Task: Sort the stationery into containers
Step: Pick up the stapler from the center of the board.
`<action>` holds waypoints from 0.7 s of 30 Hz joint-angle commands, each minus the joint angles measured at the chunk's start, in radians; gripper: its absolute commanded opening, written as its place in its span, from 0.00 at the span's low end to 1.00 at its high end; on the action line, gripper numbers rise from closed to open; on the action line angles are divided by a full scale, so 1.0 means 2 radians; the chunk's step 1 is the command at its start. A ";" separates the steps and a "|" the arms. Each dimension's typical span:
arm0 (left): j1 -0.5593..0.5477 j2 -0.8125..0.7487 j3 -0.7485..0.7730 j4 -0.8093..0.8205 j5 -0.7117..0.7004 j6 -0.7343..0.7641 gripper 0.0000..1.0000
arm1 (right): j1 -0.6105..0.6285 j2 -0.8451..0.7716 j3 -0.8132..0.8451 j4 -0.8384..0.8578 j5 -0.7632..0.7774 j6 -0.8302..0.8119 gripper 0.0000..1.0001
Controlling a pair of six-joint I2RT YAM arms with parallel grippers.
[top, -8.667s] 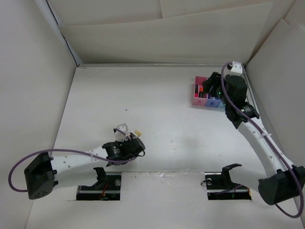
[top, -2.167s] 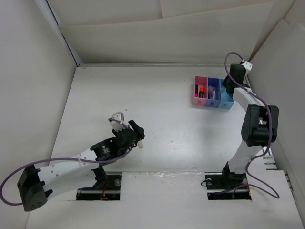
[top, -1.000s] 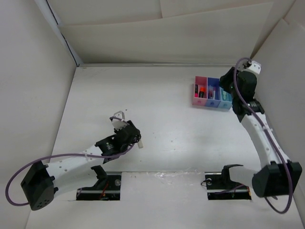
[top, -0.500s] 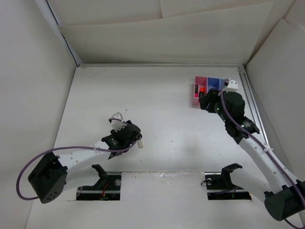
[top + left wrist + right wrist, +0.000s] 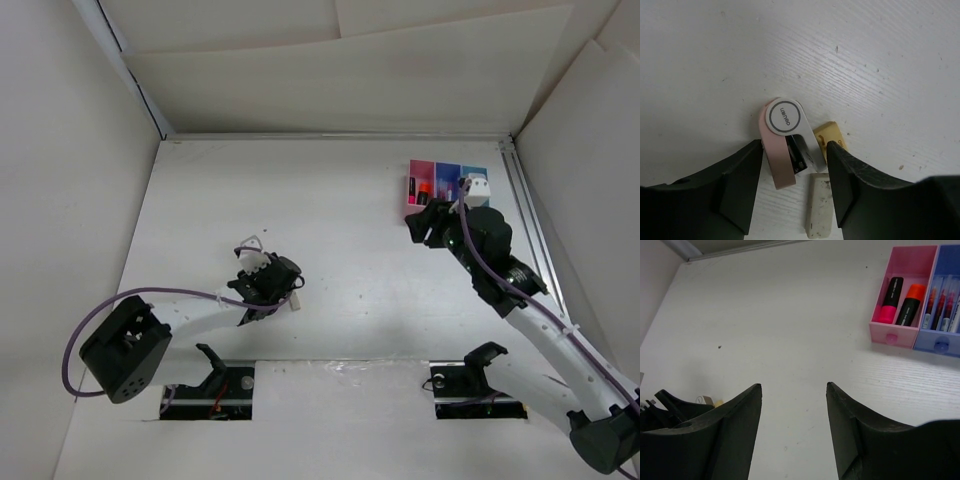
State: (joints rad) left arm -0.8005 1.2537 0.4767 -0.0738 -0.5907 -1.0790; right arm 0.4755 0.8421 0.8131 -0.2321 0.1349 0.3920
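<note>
My left gripper (image 5: 794, 187) is open, low over the table, and nothing is held. Between its fingers lie a small pink and metal item with a round white label (image 5: 784, 119) and a beige eraser (image 5: 818, 210). A yellowish eraser (image 5: 832, 136) lies by the right finger (image 5: 852, 185). In the top view this gripper (image 5: 275, 285) is at the left centre. My right gripper (image 5: 793, 385) is open and empty, in front of the bins (image 5: 445, 180). The pink bin (image 5: 895, 332) holds a pink-capped highlighter (image 5: 889, 300) and an orange-capped one (image 5: 912, 297). The darker blue bin (image 5: 940, 346) holds several pens (image 5: 941, 302).
White cardboard walls enclose the table on the left, back and right (image 5: 590, 140). The bins stand near the back right wall. My left arm's dark wrist (image 5: 670, 412) shows at the lower left of the right wrist view. Two black fixtures (image 5: 480, 365) sit at the near edge.
My right gripper has swung from over the bins to in front of them, toward the table's middle. My left gripper has stayed over the small items, its arm shifting slightly.
</note>
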 commanded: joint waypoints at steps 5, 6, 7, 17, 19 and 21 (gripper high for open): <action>0.003 0.006 0.019 0.010 -0.005 0.010 0.41 | 0.015 -0.008 -0.013 0.010 0.015 -0.002 0.59; 0.003 0.001 0.019 0.010 -0.005 0.010 0.39 | 0.015 -0.008 -0.013 0.010 0.015 -0.002 0.59; 0.003 0.001 0.012 0.010 0.000 0.010 0.37 | 0.015 -0.008 -0.013 0.010 0.015 -0.002 0.59; 0.003 -0.153 -0.015 -0.031 0.041 0.028 0.14 | 0.015 0.002 -0.013 0.020 -0.076 -0.007 0.71; 0.003 -0.180 -0.015 -0.036 0.051 0.040 0.13 | 0.015 0.013 -0.013 0.027 -0.103 -0.007 0.71; -0.002 -0.210 -0.015 -0.030 0.080 0.068 0.13 | 0.015 0.021 -0.018 0.032 -0.135 -0.007 0.72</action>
State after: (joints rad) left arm -0.8009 0.8963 0.4530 -0.1238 -0.4976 -1.0199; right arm 0.4988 0.8669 0.7849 -0.2211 -0.0093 0.3882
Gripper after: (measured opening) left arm 0.329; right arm 0.720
